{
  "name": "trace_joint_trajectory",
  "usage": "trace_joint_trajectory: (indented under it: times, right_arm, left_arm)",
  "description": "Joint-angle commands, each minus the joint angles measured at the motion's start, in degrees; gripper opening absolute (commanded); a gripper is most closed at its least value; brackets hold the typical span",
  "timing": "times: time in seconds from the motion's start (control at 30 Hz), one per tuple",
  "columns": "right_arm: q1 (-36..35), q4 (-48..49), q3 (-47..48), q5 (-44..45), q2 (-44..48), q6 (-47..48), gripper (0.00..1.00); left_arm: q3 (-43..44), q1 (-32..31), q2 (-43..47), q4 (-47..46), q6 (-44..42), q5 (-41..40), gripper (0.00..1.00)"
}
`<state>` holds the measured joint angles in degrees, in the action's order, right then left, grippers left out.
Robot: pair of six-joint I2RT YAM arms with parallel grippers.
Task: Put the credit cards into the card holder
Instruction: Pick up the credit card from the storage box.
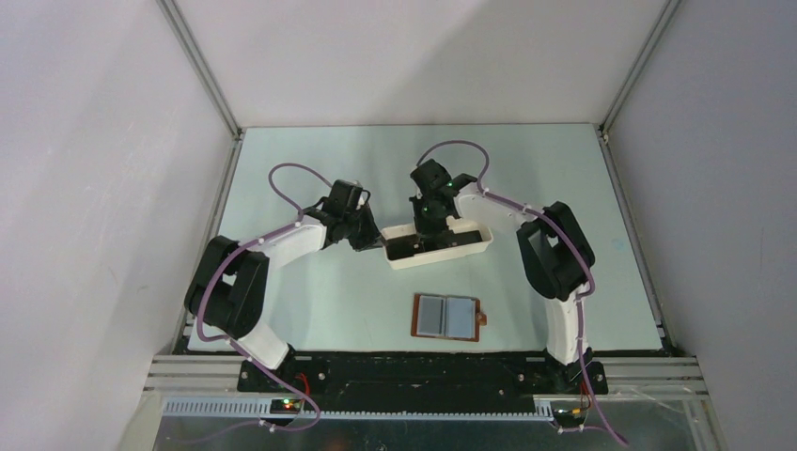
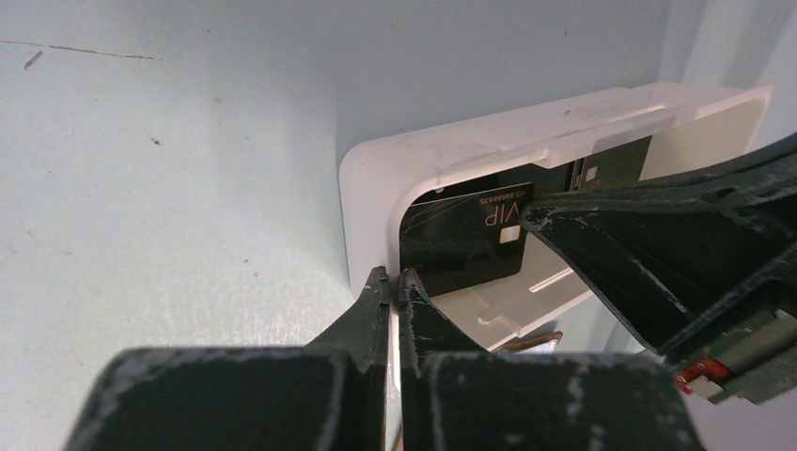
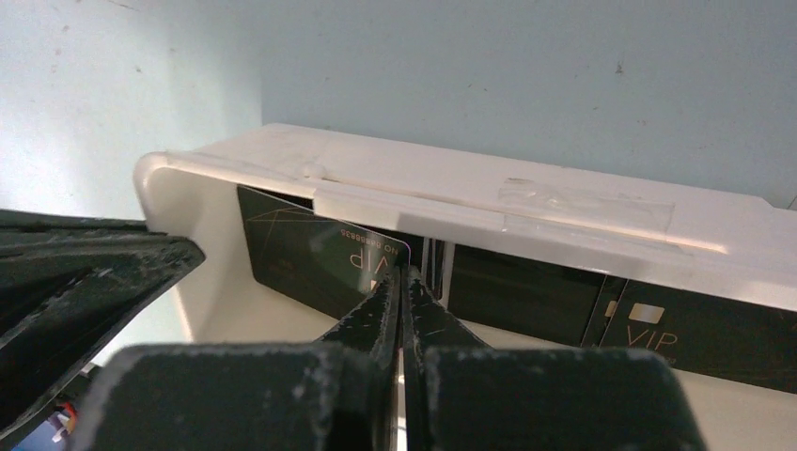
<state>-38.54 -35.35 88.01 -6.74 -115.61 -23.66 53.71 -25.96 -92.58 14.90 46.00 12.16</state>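
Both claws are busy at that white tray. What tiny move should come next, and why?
Probably the right gripper should push a black card left against the tray's end wall. It looks shut against the right end of that card, lying inside the tray, while the left gripper pinches the tray's end wall, likely steadying it. The open wallet waits nearer the arms.

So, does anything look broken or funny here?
Yes: clear tape is stuck along the rim of the white tray, as if it was patched. Nothing looks spilled.
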Motion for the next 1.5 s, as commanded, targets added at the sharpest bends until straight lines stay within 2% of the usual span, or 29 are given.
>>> trace_joint_trajectory:
  times: [0.0,0.13,0.27,0.53,0.73,0.87,1.33,1.47]
  right_arm:
    - [-2.0,6.2,1.4,-10.1,4.5,-1.8,0.0]
    - [0.4,12.9,-2.4,-18.7,6.2,-6.5,0.0]
    - [2.4,16.8,-5.1,-22.3,7.2,-8.7,0.0]
    - [3.1,15.1,-5.0,-22.2,4.9,-7.9,0.05]
    - [2.8,12.2,-4.8,-19.4,3.4,-5.9,0.28]
    - [2.6,11.6,-4.1,-19.7,1.9,-5.3,0.34]
    - [3.3,15.8,-5.2,-28.3,-2.2,-7.8,0.32]
    - [3.6,16.2,-6.0,-28.5,-2.8,-7.8,0.31]
  left_arm:
    - [-0.7,-1.6,-3.0,3.0,-2.1,0.7,0.0]
    - [-0.7,-1.6,-3.1,3.0,-2.2,0.8,0.0]
    - [-0.8,-1.7,-3.1,3.0,-2.1,0.8,0.0]
    - [-0.6,-1.7,-3.3,3.0,-2.2,0.9,0.0]
    - [-0.6,-1.7,-3.1,3.0,-2.2,1.0,0.0]
    - [-0.6,-1.7,-3.2,3.0,-2.2,1.0,0.0]
    - [-1.0,-1.7,-0.3,3.0,-3.2,-0.5,0.01]
    - [-1.2,-1.4,3.3,3.1,-3.6,-1.7,0.09]
